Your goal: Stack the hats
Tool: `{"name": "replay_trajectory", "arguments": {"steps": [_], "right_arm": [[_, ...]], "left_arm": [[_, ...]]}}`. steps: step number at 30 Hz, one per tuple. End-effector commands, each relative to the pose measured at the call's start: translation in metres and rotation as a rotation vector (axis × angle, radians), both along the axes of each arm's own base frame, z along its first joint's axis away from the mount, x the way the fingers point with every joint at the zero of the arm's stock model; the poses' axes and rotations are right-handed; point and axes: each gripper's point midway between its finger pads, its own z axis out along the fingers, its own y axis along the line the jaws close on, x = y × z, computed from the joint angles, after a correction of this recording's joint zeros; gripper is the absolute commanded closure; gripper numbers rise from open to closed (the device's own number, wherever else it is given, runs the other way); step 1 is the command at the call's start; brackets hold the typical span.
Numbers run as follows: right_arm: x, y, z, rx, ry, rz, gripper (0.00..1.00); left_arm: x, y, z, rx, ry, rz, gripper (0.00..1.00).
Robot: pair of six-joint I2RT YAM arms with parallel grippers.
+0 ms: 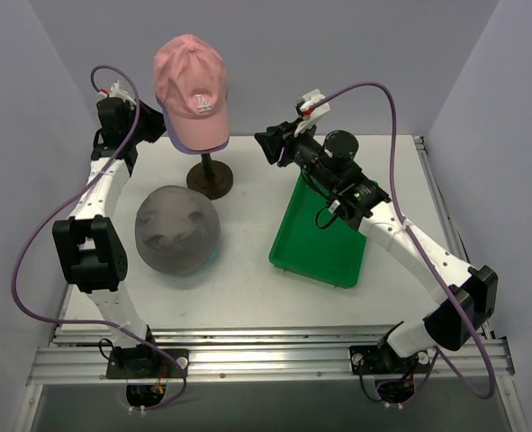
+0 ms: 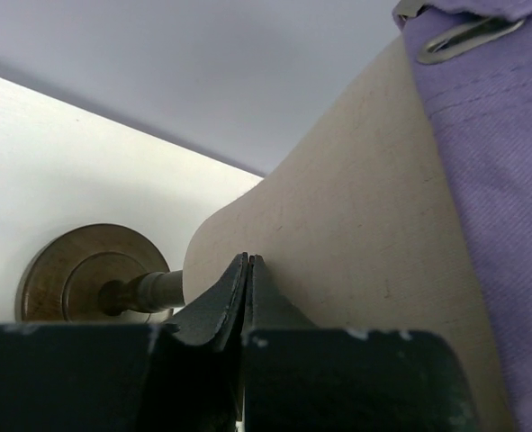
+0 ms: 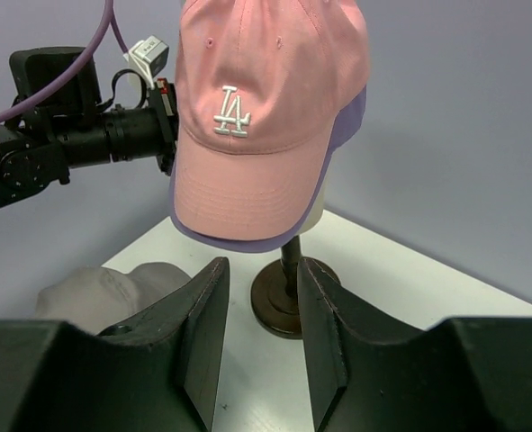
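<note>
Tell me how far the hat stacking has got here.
Done: pink cap sits over lilac cap on the mannequin head. In hand: nothing; left gripper shut beside the head, right gripper open, empty. Remaining: grey hat on the table, unstacked.

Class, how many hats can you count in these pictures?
3: the pink cap largely covers the lilac cap on the mannequin head; the grey hat lies on the table.
</note>
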Motion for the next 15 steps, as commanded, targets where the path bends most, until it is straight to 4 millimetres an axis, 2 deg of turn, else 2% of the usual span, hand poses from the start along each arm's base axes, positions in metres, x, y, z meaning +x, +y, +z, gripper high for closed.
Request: {"name": "replay_trajectory", "arguments": {"steps": [1, 6, 7, 11, 15], "right_arm": [[-0.011, -0.016, 0.034, 0.048, -0.069, -0.017, 0.68], [0.0, -0.018, 0.023, 0.036, -0.04, -0.042, 0.67], [0.002, -0.017, 0.022, 0.037, -0.033, -0.043, 0.67], [0.01, -0.017, 0.011, 0.027, -0.001, -0.054, 0.67], [0.012, -0.021, 0.008, 0.025, 0.011, -0.065, 0.67]], "left_arm": [[-0.01, -0.019, 0.043, -0.031, -0.114, -0.022, 0.98], [-0.02, -0.025, 0.043, -0.064, -0.11, -0.017, 0.98], [-0.024, -0.043, 0.04, -0.068, -0.102, -0.046, 0.98], [-0.03, -0.058, 0.036, -0.076, -0.088, -0.067, 0.98], [-0.038, -0.068, 0.041, -0.079, -0.107, -0.074, 0.97]]}}
